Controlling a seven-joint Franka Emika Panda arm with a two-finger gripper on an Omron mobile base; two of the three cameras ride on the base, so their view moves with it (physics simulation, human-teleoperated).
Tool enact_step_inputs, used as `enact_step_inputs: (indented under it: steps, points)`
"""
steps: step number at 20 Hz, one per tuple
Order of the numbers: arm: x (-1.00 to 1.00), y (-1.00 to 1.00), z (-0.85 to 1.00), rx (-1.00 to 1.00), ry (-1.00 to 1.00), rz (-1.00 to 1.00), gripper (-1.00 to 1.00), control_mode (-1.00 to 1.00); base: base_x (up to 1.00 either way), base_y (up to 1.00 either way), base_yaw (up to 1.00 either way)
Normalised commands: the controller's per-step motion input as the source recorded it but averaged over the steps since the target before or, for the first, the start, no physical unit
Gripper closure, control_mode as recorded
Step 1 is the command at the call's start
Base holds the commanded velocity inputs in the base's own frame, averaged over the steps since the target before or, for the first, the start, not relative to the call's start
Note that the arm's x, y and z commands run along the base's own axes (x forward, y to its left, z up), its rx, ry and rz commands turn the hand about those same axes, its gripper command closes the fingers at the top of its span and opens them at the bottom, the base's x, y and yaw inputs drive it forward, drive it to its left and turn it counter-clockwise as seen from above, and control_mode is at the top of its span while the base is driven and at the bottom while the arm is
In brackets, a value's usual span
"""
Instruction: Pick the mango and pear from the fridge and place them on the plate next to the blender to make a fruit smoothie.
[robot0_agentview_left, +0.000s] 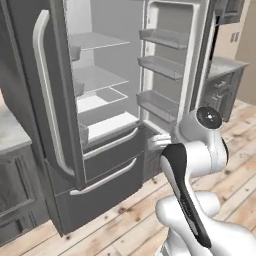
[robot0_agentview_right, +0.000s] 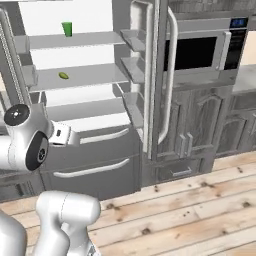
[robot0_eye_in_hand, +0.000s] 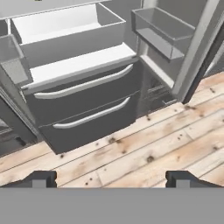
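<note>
The fridge (robot0_agentview_left: 107, 150) stands with both doors open, its white interior and glassy shelves showing. A small yellow-green oval fruit (robot0_agentview_right: 63, 75) lies on the middle shelf, and a bright green thing (robot0_agentview_right: 66, 28) stands on the shelf above; I cannot tell which is the mango and which the pear. My gripper (robot0_eye_in_hand: 111, 180) is open and empty, low in front of the fridge's two bottom drawers (robot0_eye_in_hand: 87, 94), well below the fruit shelves. The white hand (robot0_agentview_right: 62, 135) reaches towards the fridge at drawer height. Plate and blender are out of view.
The left fridge door (robot0_agentview_left: 47, 100) swings out towards me; the right door (robot0_agentview_left: 162, 65) carries three bins. A steel microwave (robot0_agentview_right: 200, 50) sits over dark wood cabinets (robot0_agentview_right: 200, 125) to the right. A grey counter (robot0_agentview_left: 10, 132) lies on the left. Wooden floor (robot0_eye_in_hand: 144, 144) spreads below.
</note>
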Motion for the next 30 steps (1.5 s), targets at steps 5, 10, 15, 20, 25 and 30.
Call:
enact_step_inputs:
  steps: [5,10,15,20,25,30]
  points:
    - [0.00,0.00,0.00,0.00,0.00,0.00,-1.00,1.00,1.00,-0.36,0.29]
    - [0.00,0.00,0.00,0.00,0.00,0.00,-1.00,1.00,0.46,-0.25,0.69]
    - [0.00,0.00,0.00,0.00,0.00,0.00,-1.00,1.00,0.34,-0.28,0.46]
    - [0.00,0.00,0.00,0.00,0.00,0.00,-1.00,1.00,0.64,-0.05,0.01]
    - [0.00,0.00,0.00,0.00,0.00,0.00,-1.00,1.00,0.72,-0.10,0.01]
    - [0.00,0.00,0.00,0.00,0.00,0.00,-1.00,1.00,0.42,-0.17,0.03]
